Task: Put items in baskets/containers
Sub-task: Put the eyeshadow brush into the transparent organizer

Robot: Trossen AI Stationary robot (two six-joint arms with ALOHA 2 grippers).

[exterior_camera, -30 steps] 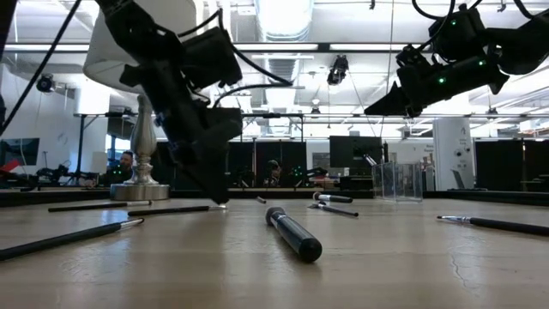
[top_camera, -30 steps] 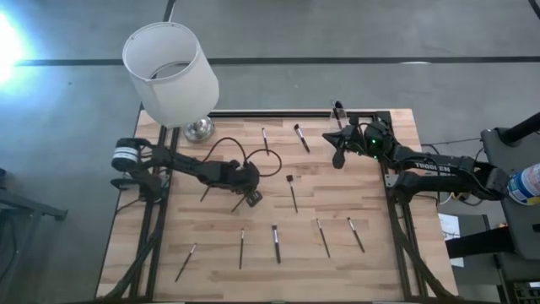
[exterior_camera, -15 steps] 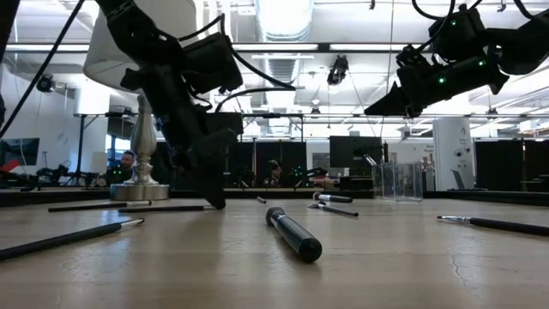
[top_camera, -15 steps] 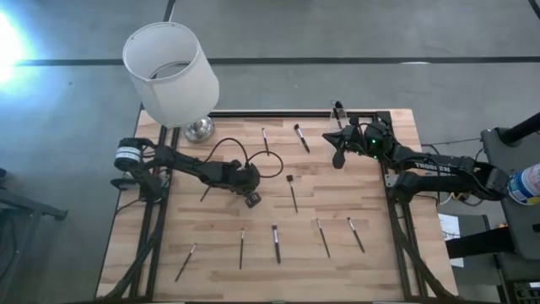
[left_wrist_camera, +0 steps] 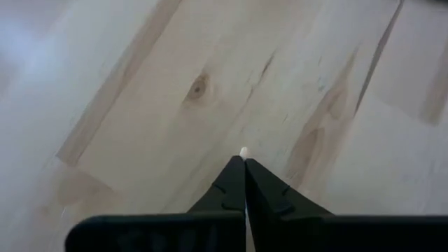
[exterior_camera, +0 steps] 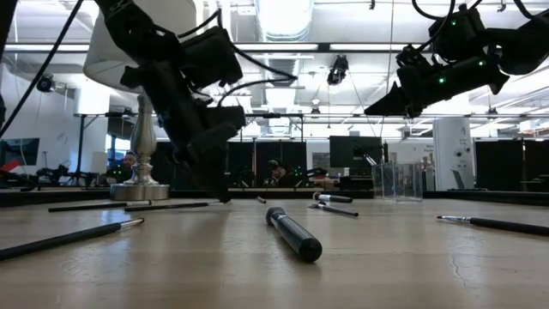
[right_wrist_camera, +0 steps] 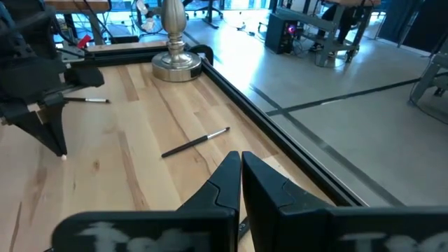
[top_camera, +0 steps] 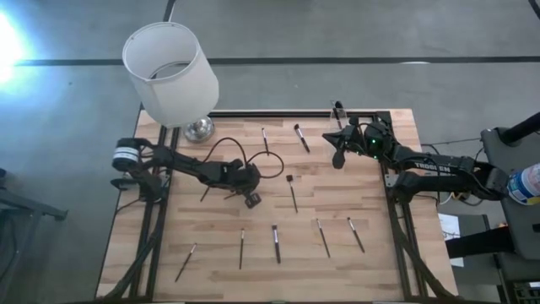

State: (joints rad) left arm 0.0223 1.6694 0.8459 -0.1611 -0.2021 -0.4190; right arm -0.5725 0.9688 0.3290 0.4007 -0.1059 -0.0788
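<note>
The left gripper is lowered to the middle of the desk, its fingers pressed together with no brush plainly held; only a tiny pale point shows where the fingertips meet in the left wrist view. The steep, tip-down pose is judged to suit lifting a slender item off a flat surface (a flat approach would offer nothing to pinch).

The right gripper is held high near the far right corner, fingers closed on nothing visible; it is judged to be waiting clear of the working arm.

The cup stands upright at the far right of the desk, close beneath the right gripper and well apart from the left one, so a brush must be carried across.

Loose brushes lie scattered: a row of five near the front edge, one just right of the left gripper, two toward the far edge. A lampshade stands over the far left corner.
</note>
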